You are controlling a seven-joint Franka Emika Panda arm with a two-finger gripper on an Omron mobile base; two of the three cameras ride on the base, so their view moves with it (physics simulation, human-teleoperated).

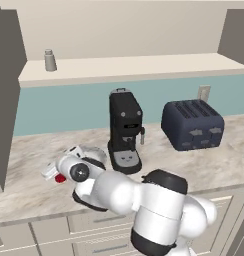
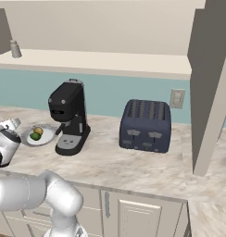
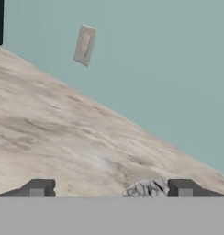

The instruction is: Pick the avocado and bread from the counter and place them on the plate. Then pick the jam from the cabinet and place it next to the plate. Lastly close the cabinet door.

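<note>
Gripper [image 3: 111, 189] hangs low over the counter [image 1: 194, 165], fingers wide apart and holding nothing. In the left base view the jam [image 1: 59, 178] stands at its 6 o'clock, just beside the plate [image 2: 47, 137], which carries the avocado [image 2: 35, 136] and bread [image 2: 39, 131]. Likely next comes the cabinet door [image 1: 5, 100], at 10 o'clock, well above; the rise looks unobstructed.

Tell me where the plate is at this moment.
The plate lies on the counter at the left of the right base view, beside the coffee machine, carrying the avocado and bread.
</note>
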